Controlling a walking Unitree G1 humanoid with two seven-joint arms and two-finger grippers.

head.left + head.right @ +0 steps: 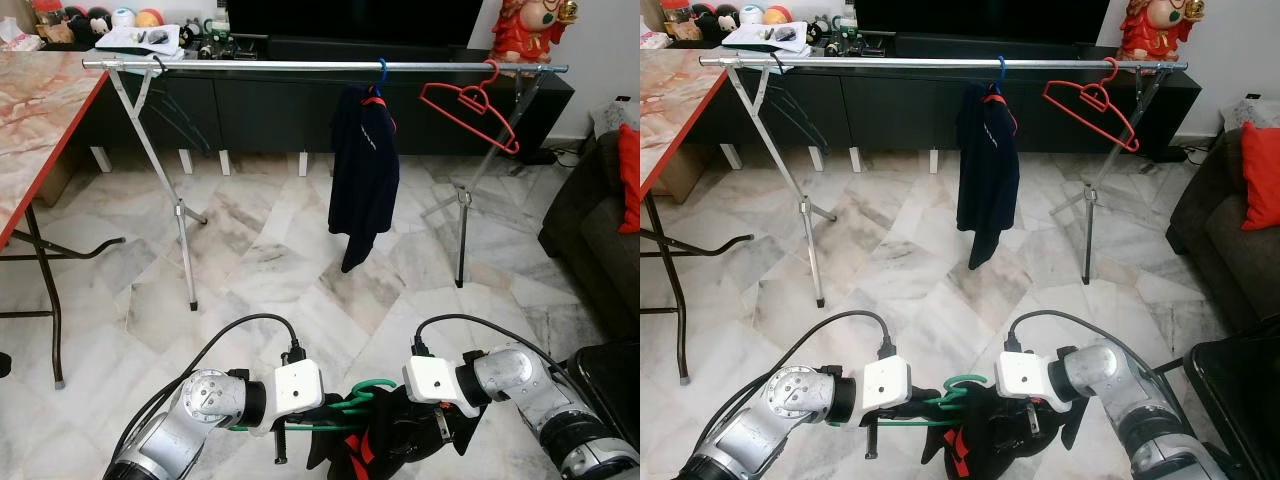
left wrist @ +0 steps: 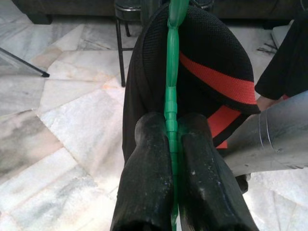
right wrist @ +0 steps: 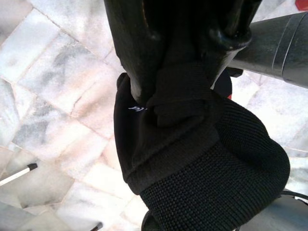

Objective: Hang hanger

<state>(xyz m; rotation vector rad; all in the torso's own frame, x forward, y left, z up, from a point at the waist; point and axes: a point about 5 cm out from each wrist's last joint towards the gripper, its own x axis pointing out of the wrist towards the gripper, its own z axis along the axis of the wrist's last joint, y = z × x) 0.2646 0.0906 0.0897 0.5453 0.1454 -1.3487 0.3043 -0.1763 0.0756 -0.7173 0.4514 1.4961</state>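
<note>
My left gripper [image 2: 172,126] is shut on the upper arm of a green hanger [image 2: 172,72], low in front of me. A black garment with red stripes [image 2: 214,53] is draped over that hanger [image 1: 352,402]. My right gripper [image 3: 185,67] is shut on a fold of this black garment [image 3: 207,163], right beside the left one. Further ahead a silver clothes rail [image 1: 300,65] spans the room on folding legs. On it hang a dark blue garment [image 1: 362,160] on a blue hanger and an empty red hanger [image 1: 470,105] to its right.
A marble-patterned table with a red edge [image 1: 40,120] stands at the left. A dark sofa with a red cushion [image 1: 600,220] is at the right, and a low black cabinet [image 1: 270,110] is behind the rail. Marble floor [image 1: 270,260] lies between me and the rail.
</note>
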